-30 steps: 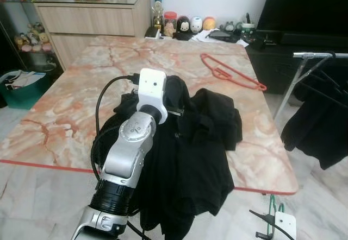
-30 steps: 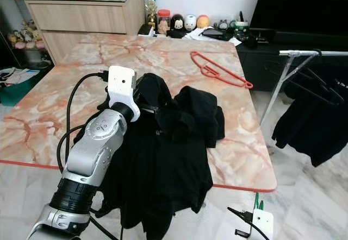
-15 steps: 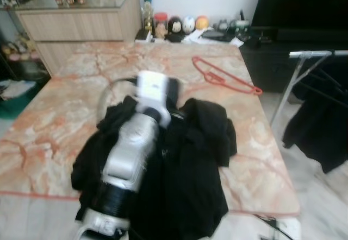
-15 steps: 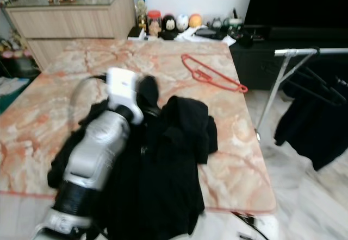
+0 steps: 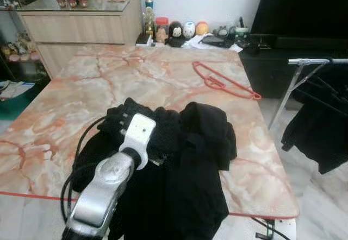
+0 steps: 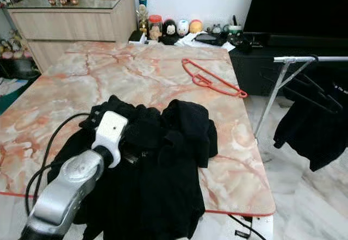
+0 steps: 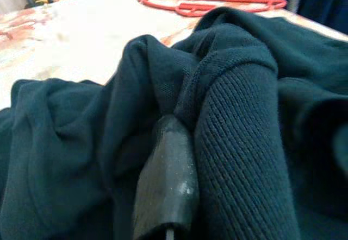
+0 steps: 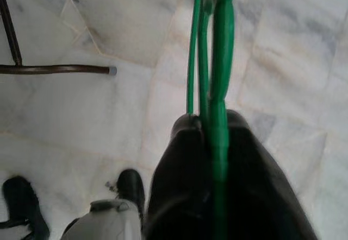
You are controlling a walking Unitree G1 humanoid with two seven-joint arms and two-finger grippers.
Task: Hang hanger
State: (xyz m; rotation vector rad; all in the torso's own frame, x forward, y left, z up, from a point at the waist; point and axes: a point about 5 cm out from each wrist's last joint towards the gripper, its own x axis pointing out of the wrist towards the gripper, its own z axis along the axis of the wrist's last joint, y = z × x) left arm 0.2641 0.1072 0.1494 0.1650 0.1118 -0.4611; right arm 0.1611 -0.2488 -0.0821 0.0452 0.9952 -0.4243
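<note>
A black garment (image 5: 185,158) lies bunched on the marble table (image 5: 109,82) and hangs over its near edge. My left arm (image 5: 106,191) reaches over it. The left gripper (image 7: 174,128) is shut on a fold of the black garment (image 7: 217,88), which wraps around one black finger (image 7: 166,185). Low at my right side, the right gripper (image 8: 209,123) points down at the floor and is shut on a green hanger (image 8: 217,61). A red hanger (image 5: 225,81) lies flat on the far right part of the table.
A metal clothes rack (image 5: 315,62) stands right of the table with dark clothes (image 5: 318,131) hanging from it. A wooden sideboard (image 5: 81,25) and small figurines (image 5: 182,30) stand beyond the table. A dark TV unit (image 5: 304,12) is at the back right. The floor (image 8: 81,109) is pale marble tile.
My left arm has come down with the black garment still in the gripper. The head view has shifted and the blur has gone.
</note>
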